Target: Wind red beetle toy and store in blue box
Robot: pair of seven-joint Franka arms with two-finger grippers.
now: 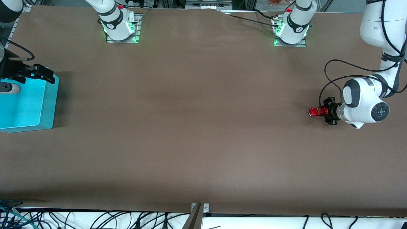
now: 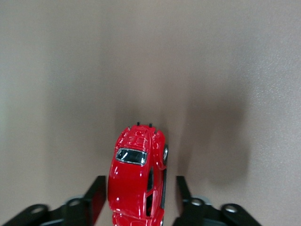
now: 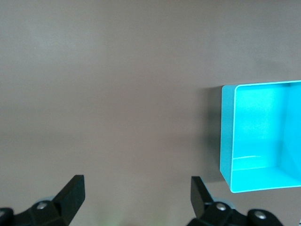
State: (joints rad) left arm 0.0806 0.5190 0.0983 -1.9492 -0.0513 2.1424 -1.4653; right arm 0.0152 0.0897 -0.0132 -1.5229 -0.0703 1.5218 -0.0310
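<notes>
Front view: the left gripper (image 1: 325, 112) is closed on the red beetle toy (image 1: 316, 111), up above the table (image 1: 197, 127) at the left arm's end. Blue box (image 1: 28, 106) sits empty at the right arm's end; storing is not done.

Left wrist view: glossy rounded red shell (image 2: 136, 181), dark windows, matte black fingers (image 2: 96, 197) flanking it.

Right wrist view: right gripper (image 3: 136, 195) waits, spread wide, beside the box's smooth thin turquoise wall (image 3: 228, 136).

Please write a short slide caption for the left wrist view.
Left pincer shut on the red beetle toy held above the brown table.
</notes>
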